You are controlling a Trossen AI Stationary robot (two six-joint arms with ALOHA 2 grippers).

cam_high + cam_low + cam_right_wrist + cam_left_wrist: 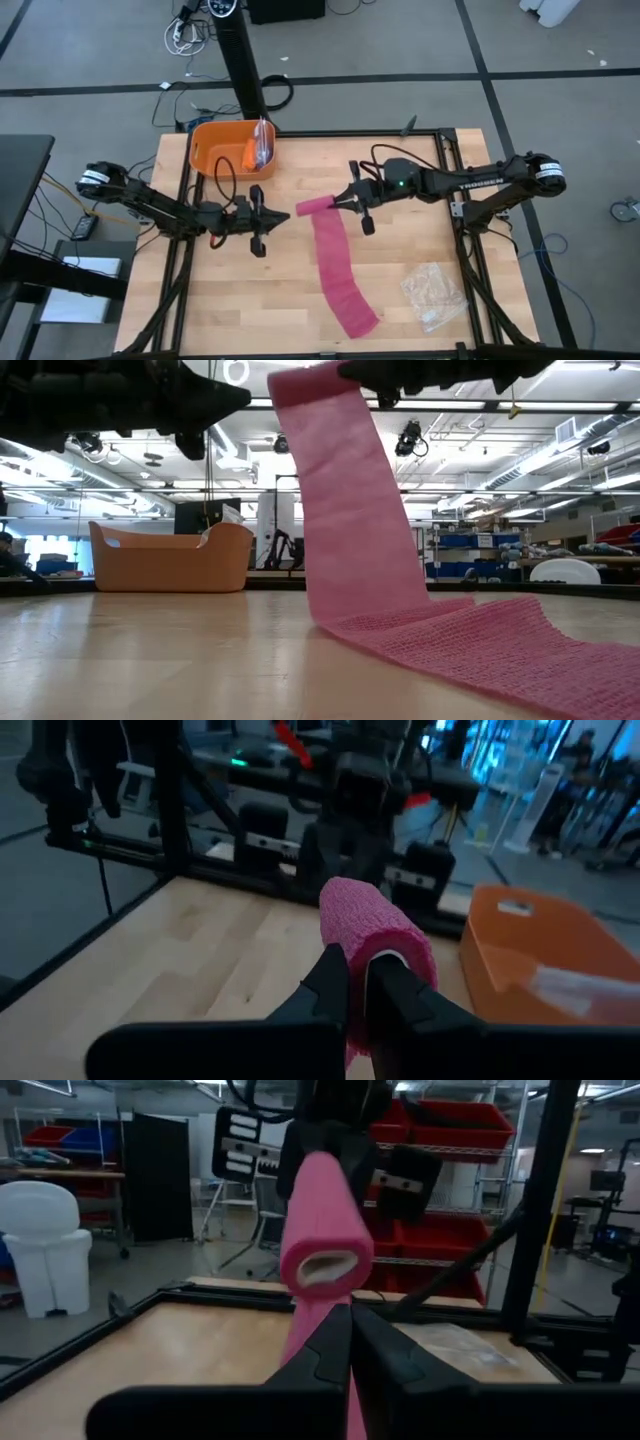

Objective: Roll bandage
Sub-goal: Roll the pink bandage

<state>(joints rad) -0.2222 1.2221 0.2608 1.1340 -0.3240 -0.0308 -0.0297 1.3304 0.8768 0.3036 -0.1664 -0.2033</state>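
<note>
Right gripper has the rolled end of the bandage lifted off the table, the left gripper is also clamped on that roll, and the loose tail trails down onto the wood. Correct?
Not quite. The left gripper is not on the bandage: the high view shows it shut beside the roll with a gap between them. The right gripper does hold the rolled end raised, and the tail lies on the table.

Bandage [335, 265] hangs from right gripper [340, 203], left gripper [283, 214] beside it
</note>
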